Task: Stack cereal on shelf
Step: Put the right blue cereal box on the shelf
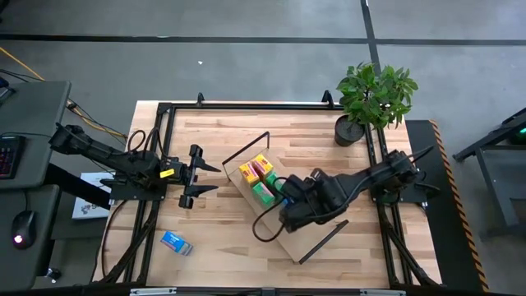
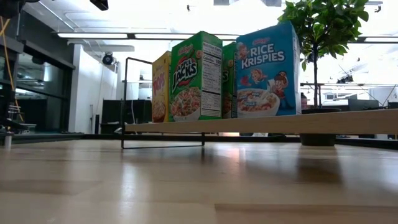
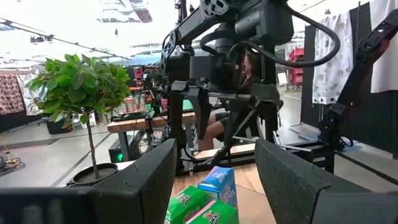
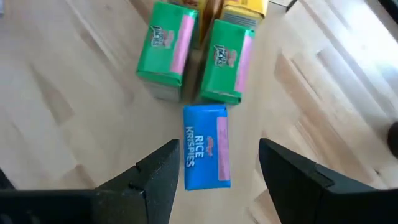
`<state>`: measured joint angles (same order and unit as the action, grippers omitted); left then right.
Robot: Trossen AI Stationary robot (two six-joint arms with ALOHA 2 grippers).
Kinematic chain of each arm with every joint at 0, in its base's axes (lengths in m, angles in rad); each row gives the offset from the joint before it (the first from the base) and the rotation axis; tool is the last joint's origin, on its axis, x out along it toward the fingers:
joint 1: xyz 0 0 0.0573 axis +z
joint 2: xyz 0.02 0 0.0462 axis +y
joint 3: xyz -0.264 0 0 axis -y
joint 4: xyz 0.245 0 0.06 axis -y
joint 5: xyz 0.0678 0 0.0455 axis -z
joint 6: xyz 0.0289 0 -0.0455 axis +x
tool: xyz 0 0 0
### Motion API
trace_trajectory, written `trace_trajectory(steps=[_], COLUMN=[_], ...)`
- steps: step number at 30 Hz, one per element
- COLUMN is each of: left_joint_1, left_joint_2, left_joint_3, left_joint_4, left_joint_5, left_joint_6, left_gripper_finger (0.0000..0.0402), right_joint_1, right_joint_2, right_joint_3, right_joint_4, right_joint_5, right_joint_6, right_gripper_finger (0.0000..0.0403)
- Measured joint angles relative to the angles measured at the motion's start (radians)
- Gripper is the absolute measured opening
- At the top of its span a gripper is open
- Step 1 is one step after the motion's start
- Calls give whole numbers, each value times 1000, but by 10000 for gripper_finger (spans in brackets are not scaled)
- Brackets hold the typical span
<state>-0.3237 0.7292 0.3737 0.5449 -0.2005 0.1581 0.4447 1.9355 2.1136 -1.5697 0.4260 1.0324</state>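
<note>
High view: right gripper (image 1: 286, 191), jaws apart, hides the upright blue cereal box (image 4: 206, 147).

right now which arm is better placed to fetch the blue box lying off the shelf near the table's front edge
Left. The small blue cardboard cereal box lies on the left arm's side, just below its open end effector. The right end effector, also open, hangs above the upright blue box on the long light-wood shelf, across the table.

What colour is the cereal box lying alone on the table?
Blue; the lone box shows best in the high view.
</note>
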Motion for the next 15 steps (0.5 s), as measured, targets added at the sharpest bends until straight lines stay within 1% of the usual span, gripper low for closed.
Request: trace_trajectory(steps=[3, 7, 11, 13, 15], left_joint_1=[0, 0, 0, 0, 0], left_joint_2=[0, 0, 0, 0, 0], left_joint_3=[0, 0, 0, 0, 0], left_joint_4=[-2, -2, -2, -2, -2], left_joint_5=[0, 0, 0, 0, 0], left_joint_6=[0, -13, -12, 1, 1], left_gripper_finger=[207, 207, 207, 207, 207], right_joint_1=[7, 8, 11, 21, 23], right_joint_2=[-20, -67, -155, -207, -252], right_joint_3=[-61, -216, -361, -435, -508], right_joint_4=[0, 0, -1, 0, 24], right_joint_5=[44, 41, 54, 73, 63], right_joint_6=[36, 97, 193, 265, 337], right_gripper_finger=[208, 184, 136, 105, 68])
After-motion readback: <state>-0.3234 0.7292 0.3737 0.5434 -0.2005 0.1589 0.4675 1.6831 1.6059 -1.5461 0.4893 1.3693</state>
